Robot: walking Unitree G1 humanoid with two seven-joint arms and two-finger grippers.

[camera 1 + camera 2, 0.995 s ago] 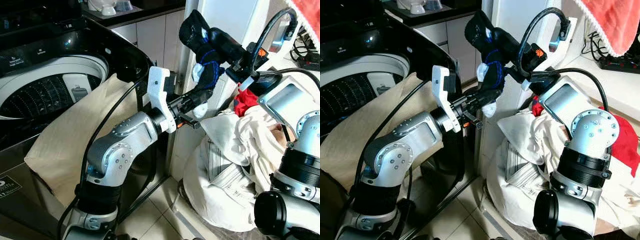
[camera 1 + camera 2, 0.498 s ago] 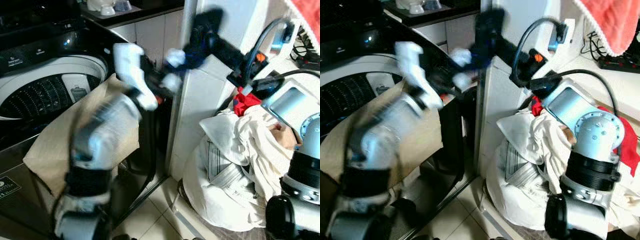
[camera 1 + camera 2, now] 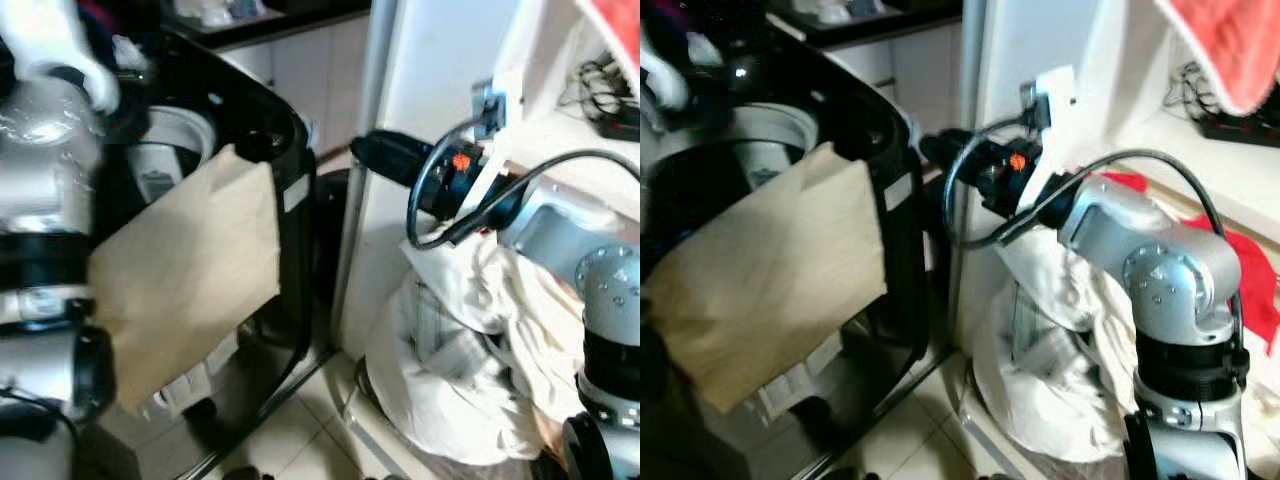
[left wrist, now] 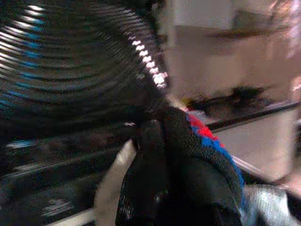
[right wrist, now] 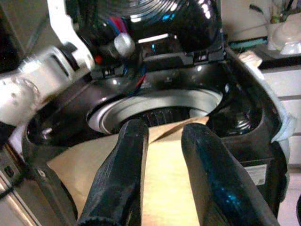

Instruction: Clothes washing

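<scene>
1. Laundry corner: pale tiled floor [image 3: 300, 440], white cabinet fronts behind, a white pillar [image 3: 420, 90] right of the machine.
2. Black top-loading washing machine [image 3: 285, 150] on the left, lid up; the ribbed drum [image 5: 160, 113] is open below.
3. Beige cloth [image 3: 190, 270] hangs over the machine's front edge, part over the drum rim, most down the front panel.
4. Right of the pillar a white laundry bag [image 3: 440, 400] sits on the floor, heaped with white clothes [image 3: 500, 300]; a red garment [image 3: 1250, 270] lies behind the heap.
5. Orange-pink towel [image 3: 1230, 50] hangs top right above a tabletop [image 3: 1200, 140] with black cables on it.
6. Left hand [image 4: 174, 155] is raised over the drum, clenched on a dark sock [image 4: 197, 155] with blue and red stripes; the view is blurred.
7. Left arm [image 3: 45, 200] stands close in front of the machine, hiding part of the opening.
8. Right hand [image 5: 162, 165] is released, fingers [image 5: 122, 174] apart, just beside the pillar, aimed at the beige cloth.
9. A black cable loops around the right wrist.
</scene>
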